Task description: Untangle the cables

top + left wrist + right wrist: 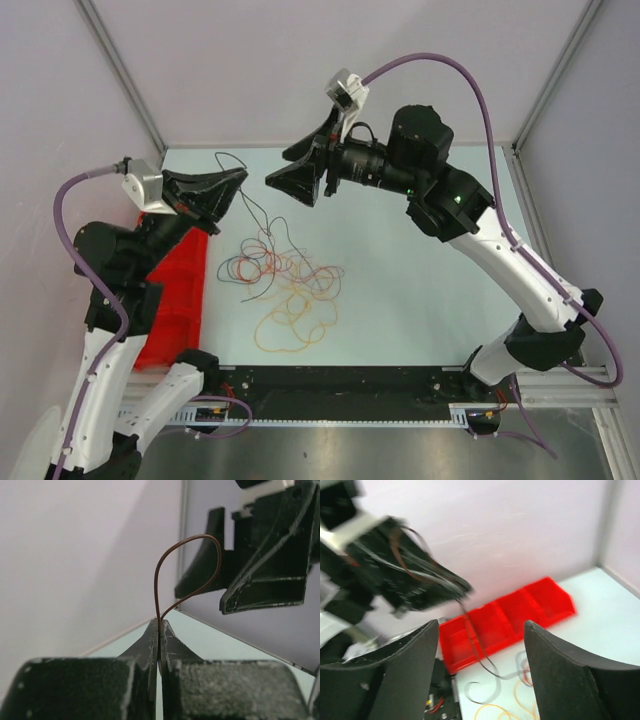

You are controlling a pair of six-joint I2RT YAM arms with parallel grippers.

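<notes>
Cable (156,577), pinched in left end effector (159,626) (looped)

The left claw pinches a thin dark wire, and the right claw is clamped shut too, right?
No: the left gripper pinches the thin dark wire, but the right gripper is open, fingers wide apart; the right wrist view shows it.

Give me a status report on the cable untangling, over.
Left gripper shut on one thin dark wire, looped above its fingers. Right gripper open, empty, facing it. Other thin coloured wires tangled on the table. No obstruction seen.
</notes>
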